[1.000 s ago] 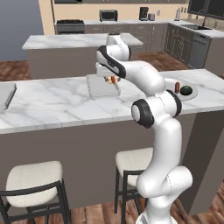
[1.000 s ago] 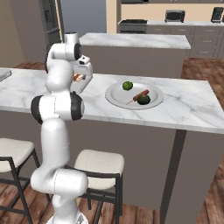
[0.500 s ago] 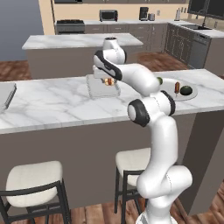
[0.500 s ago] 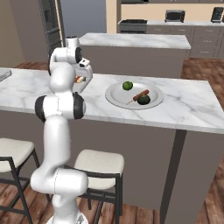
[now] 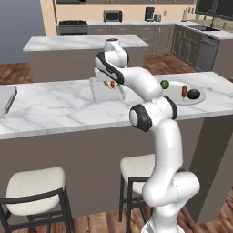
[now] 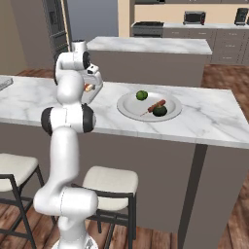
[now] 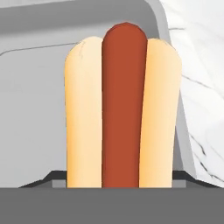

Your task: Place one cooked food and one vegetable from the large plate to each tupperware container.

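Hot dog (image 7: pixel 124 109) is between my fingers, which stand wide around its bun, and I hold it just over the tupperware container (image 5: pixel 101 93) near the far edge of the counter (image 5: pixel 54 107). Placing step, I judge; next I should lower, open, then return to the large plate (image 6: pixel 129 108).

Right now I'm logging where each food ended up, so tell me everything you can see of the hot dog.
The hot dog is a reddish-brown sausage between two pale tan bun halves, its rounded end reaching past the bun. It looks smooth and whole. In the hand view it sits over the floor of a pale grey tupperware container, near the raised rim. From the left base view it shows beside the gripper, over the tray on the marble counter; whether it is held I cannot tell.
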Motion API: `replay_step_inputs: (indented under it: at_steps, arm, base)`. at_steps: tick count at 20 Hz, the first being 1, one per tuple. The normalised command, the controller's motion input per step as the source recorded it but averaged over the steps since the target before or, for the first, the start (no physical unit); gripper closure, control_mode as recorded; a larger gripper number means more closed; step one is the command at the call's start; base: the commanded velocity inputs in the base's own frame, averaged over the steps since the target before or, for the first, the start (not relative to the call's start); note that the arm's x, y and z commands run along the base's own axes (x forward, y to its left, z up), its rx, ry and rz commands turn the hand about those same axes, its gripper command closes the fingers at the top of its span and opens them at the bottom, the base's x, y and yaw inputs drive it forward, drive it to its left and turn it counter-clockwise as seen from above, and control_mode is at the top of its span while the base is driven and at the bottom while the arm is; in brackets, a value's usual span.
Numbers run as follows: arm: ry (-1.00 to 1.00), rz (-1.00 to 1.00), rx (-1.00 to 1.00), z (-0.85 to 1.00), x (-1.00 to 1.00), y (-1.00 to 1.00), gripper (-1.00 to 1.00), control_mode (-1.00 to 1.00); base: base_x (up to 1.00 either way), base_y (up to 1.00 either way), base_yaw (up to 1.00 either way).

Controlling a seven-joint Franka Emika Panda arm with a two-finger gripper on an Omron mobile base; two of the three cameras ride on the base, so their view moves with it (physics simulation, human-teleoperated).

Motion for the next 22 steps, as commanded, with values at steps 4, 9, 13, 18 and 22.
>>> replay_step_inputs:
  at_steps: [4,9,13,18,22]
  arm:
    - [0.06,0.00,-0.02,-0.46,-0.12,0.00,1.00,-1.00]
    - [0.00,0.00,0.00,-0.09,-0.07,0.00,1.00,-1.00]
    - [0.00,0.00,0.00,-0.01,-0.08,0.03,-1.00,-1.00]
    - [0.00,0.00,0.00,0.00,-0.12,0.00,-1.00,-1.00]
    - [-0.01,0.00,0.00,0.00,-0.29,0.00,-1.00,-1.00]
  base:
    - [0.00,0.00,0.00]
    - [0.00,0.00,0.00]
    - [0.00,0.00,0.00]
    - [0.00,0.00,0.00]
    - [0.00,0.00,0.00]
